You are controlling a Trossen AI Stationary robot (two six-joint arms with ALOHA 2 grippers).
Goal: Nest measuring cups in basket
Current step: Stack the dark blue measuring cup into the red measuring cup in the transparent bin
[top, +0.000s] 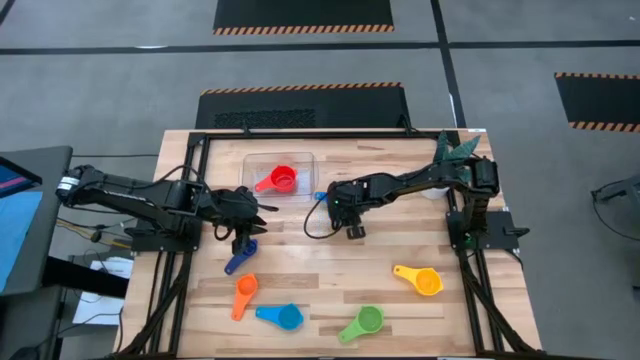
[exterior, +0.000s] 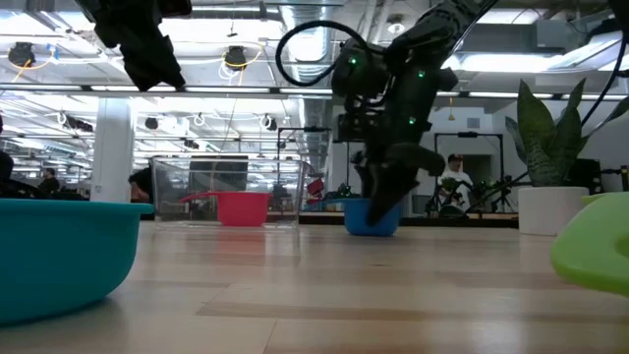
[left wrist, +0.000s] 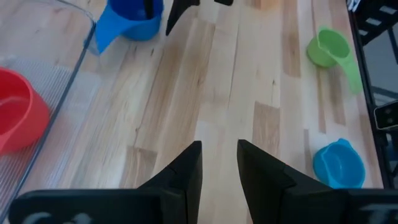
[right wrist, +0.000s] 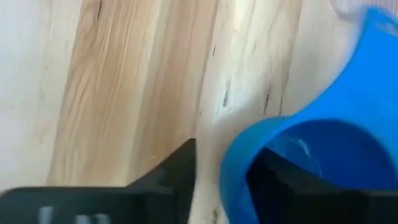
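The clear basket [top: 300,160] stands at the table's far middle with the red cup [top: 279,180] in it. The blue cup [exterior: 371,217] rests on its base on the table just right of the basket. My right gripper [top: 334,203] reaches down onto it, open, one finger inside the cup and one outside. My left gripper [top: 252,214] hangs open and empty above the table [left wrist: 219,155], near the basket's near left corner. The dark blue [top: 240,258], orange [top: 243,294], light blue [top: 282,316], green [top: 362,322] and yellow [top: 420,279] cups lie on the near half. My right gripper comes from above with the blue cup's wall [right wrist: 233,168] between its fingers, one finger [right wrist: 286,186] inside the bowl and one [right wrist: 177,174] outside. A strip of table shows between the outer finger and the wall. I cannot tell whether the inner finger touches.
A white plant pot [exterior: 539,211] with a green plant [top: 455,150] stands at the far right corner behind my right arm. Bare wood lies between the basket and the loose cups.
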